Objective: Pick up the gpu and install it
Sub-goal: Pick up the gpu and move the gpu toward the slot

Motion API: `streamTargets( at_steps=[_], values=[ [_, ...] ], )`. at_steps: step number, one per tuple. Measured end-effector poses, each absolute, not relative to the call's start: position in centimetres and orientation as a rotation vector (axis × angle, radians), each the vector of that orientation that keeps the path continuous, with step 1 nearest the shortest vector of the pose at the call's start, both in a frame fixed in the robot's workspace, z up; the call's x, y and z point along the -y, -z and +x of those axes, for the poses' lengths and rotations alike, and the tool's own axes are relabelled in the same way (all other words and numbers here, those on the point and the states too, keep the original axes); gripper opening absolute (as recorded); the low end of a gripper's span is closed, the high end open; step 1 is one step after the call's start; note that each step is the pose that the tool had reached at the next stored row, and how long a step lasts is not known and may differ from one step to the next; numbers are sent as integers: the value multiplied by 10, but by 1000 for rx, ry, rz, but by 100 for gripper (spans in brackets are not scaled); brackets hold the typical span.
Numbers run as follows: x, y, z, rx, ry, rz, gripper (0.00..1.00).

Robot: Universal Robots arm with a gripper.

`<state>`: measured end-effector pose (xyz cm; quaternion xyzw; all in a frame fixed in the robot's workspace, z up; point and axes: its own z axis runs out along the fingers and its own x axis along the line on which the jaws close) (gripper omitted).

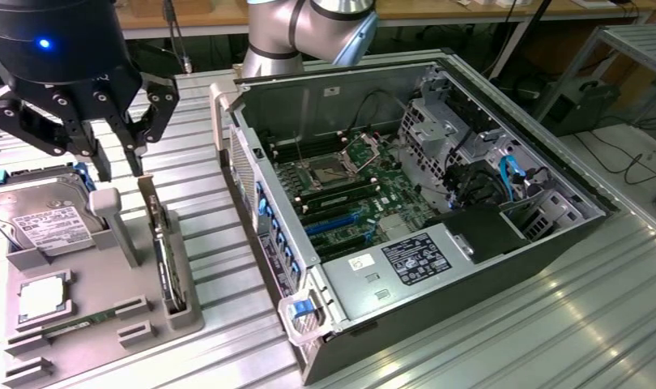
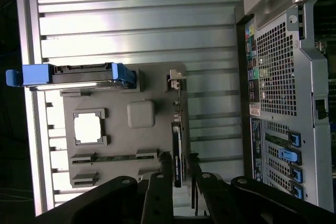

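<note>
Ribbed metal table (image 1: 241,348), thin gpu (image 1: 160,243) standing edge-on

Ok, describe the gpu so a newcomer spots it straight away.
Find the grey tray on the exterior view's left, beside the open computer case. Along the tray's side nearest the case, the gpu stands on edge in a slot. It is a thin card, unlike the boxy silver hard drive and the flat-lying RAM stick.

The ribbed silver metal worktop (image 1: 544,324) gleams, brushed and reflective. The flat grey plastic parts tray (image 1: 134,279) is matt and smooth (no glare anywhere). The thin circuit-board gpu (image 2: 177,153) carries a shiny bare-metal end bracket (image 2: 176,77). The open black computer case (image 1: 306,105) shows dull grey sheet steel inside.
</note>
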<state>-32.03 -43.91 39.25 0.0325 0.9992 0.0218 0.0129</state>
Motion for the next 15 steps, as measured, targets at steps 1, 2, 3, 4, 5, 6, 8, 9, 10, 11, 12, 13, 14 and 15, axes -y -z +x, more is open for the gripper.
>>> streamTargets(
  at_steps=[1, 2, 3, 4, 5, 6, 8, 9, 10, 11, 12, 13, 14, 15],
  values=[
    [439, -392, -320, -3113, -68, 101, 29],
    [439, -392, -320, -3113, -68, 101, 36],
    [439, -392, -320, -3113, -68, 101, 42],
    [439, -392, -320, -3113, -68, 101, 48],
    [439, -392, -320, -3113, -68, 101, 48],
    [439, -392, -320, -3113, -68, 101, 54],
    [439, -392, -320, -3113, -68, 101, 65],
    [439, -392, -320, -3113, -68, 101, 65],
    [439, -392, -320, -3113, -68, 101, 72],
    [439, -392, -320, -3113, -67, 101, 72],
    [439, -390, -320, -3113, -67, 100, 72],
    [439, -389, -320, -3113, -66, 100, 72],
    [439, -389, -320, -3114, -66, 99, 72],
    [439, -388, -320, -3114, -66, 99, 72]
  ],
)
